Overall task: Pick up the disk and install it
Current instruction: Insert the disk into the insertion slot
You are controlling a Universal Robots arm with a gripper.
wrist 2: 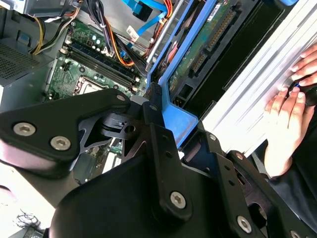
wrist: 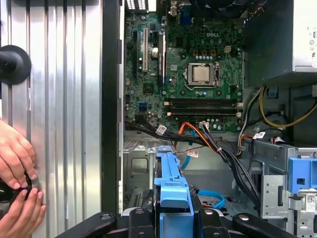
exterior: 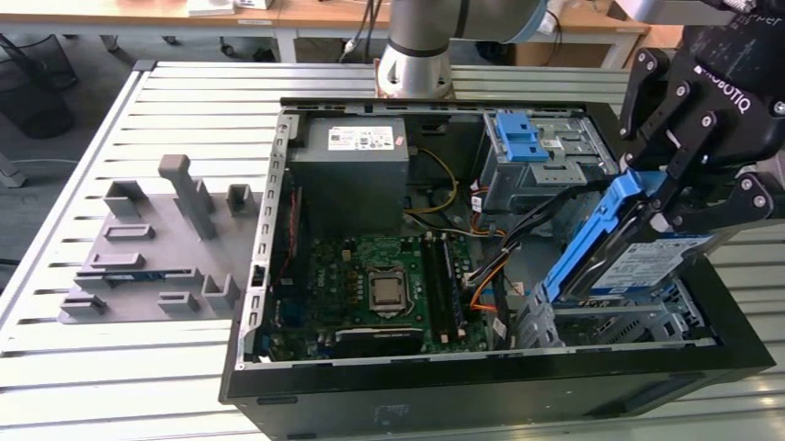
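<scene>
Two hands, wrist views; disk in gripper

The disk is silver, white-and-blue labelled and blue-framed; the gripper black; the motherboard green; the power supply grey, white-stickered; the table ribbed silver.

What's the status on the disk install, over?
Hand shut on silver metal hard drive in blue plastic carrier. Drive tilted on edge over the case's grey metal bay. Black and orange cables close beside bay.
</scene>
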